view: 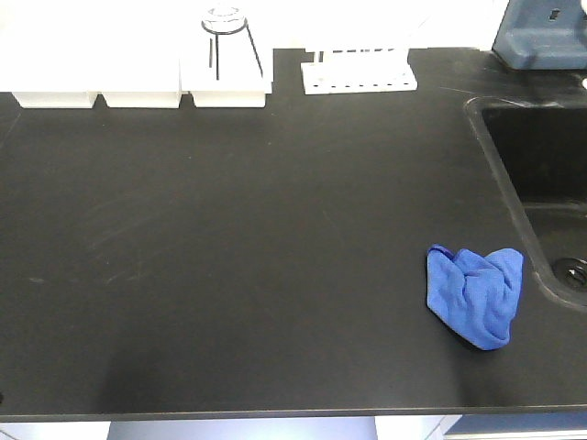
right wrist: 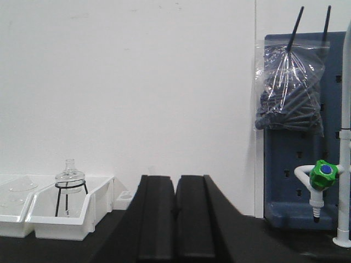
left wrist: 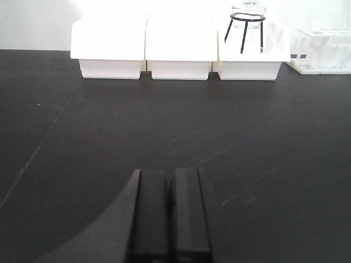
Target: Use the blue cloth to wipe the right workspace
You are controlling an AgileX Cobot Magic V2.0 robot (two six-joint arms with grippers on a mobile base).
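The blue cloth point(view: 475, 293) lies crumpled on a black countertop point(view: 229, 238), near its front right and just left of the sink basin point(view: 541, 174). No gripper touches it, and neither arm shows in the front view. In the left wrist view my left gripper point(left wrist: 170, 178) is shut and empty, low over bare black counter. My right gripper point(right wrist: 176, 183) is also shut with nothing held, raised and facing the white back wall. The right workspace is in view.
Three white bins point(left wrist: 181, 55) line the back edge, one holding a glass flask on a black tripod point(left wrist: 245, 22). A white tube rack point(view: 359, 73) stands beside them. A blue pegboard point(right wrist: 290, 181) with a hanging bag point(right wrist: 289, 87) and a green-handled tap point(right wrist: 322, 174) stand behind the sink.
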